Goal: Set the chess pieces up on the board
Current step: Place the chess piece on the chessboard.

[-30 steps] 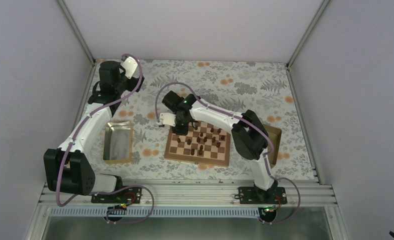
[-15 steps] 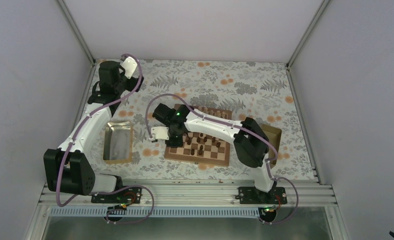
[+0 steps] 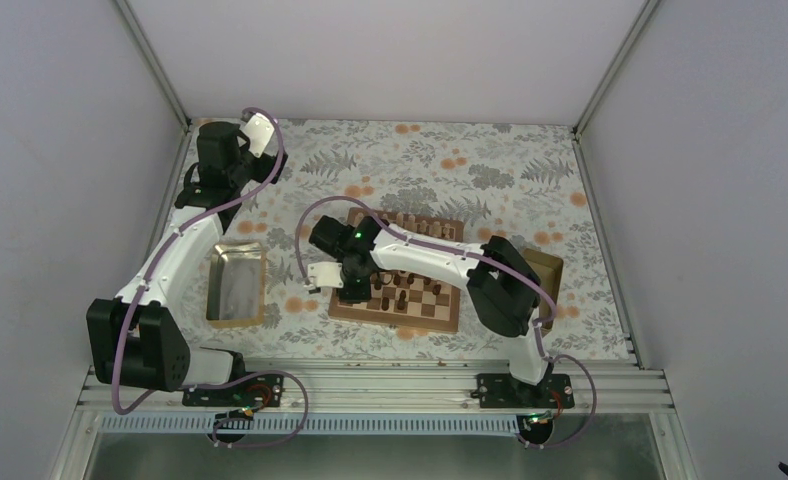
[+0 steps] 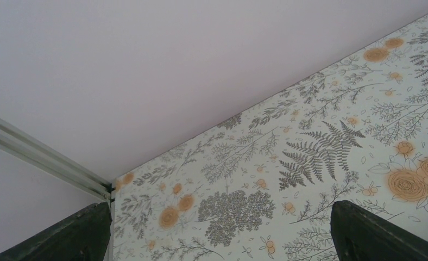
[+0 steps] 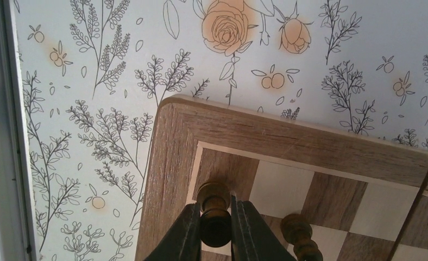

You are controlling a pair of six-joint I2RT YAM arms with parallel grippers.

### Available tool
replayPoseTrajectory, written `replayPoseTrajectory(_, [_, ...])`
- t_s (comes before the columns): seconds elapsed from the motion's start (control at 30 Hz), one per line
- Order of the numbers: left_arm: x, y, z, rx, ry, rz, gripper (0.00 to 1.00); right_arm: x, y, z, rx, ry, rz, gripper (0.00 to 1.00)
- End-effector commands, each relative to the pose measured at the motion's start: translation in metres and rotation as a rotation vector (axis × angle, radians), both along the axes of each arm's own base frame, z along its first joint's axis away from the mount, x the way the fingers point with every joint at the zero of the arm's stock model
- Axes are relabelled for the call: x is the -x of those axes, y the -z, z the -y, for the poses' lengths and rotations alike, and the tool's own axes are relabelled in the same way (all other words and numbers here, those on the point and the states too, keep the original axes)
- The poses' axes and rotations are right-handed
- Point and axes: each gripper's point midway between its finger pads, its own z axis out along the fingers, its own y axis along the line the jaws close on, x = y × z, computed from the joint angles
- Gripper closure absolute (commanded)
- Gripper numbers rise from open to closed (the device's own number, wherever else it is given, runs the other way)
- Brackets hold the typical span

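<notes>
The board lies at mid table; its corner shows in the right wrist view. Several dark chess pieces stand scattered on it. My right gripper is shut on a dark brown chess piece and holds it over the board's corner dark square. Another dark piece stands just right of it. My left gripper is at the far left corner of the table, away from the board; its fingertips stand wide apart with nothing between them. Pale pieces show along the board's far edge.
A rectangular metal tray lies left of the board. A second tray sits at the board's right, mostly hidden by the right arm. Flowered cloth covers the table; walls close in on three sides.
My right gripper has moved from the board's far left part toward its near left corner, still carrying the dark piece. The left arm has not moved.
</notes>
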Motion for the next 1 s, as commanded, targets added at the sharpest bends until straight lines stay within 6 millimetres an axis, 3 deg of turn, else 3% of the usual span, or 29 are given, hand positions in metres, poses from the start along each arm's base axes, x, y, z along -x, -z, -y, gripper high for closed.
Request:
replayPoseTrajectory(0.0, [0.003,-0.013,-0.001,0.006,0.007,0.038,0.0,0.005,-0.004,-0.007,-0.038,-0.004,-0.013,0.9])
replayPoseTrajectory(0.4, [0.003,-0.011,0.0,0.005,0.009,0.035,0.0,0.005,0.003,-0.01,-0.039,-0.006,-0.015,0.88])
replayPoseTrajectory(0.53, [0.002,-0.011,0.0,0.006,0.01,0.036,0.0,0.004,0.007,-0.007,-0.028,-0.004,-0.014,0.84])
replayPoseTrajectory(0.63, [0.003,-0.011,0.0,0.005,0.01,0.034,0.0,0.004,0.006,-0.007,-0.03,0.001,-0.008,0.74])
replayPoseTrajectory(0.73, [0.003,-0.012,-0.001,0.004,0.01,0.037,0.0,0.0,-0.004,-0.009,-0.053,0.015,0.015,0.59])
replayPoseTrajectory(0.83, [0.003,-0.013,-0.001,0.005,0.011,0.039,0.0,-0.005,-0.022,-0.008,-0.077,0.03,0.053,0.55])
replayPoseTrajectory(0.97, [0.003,-0.014,0.0,0.006,0.012,0.041,0.0,-0.023,-0.059,0.011,-0.109,0.089,0.112,0.54])
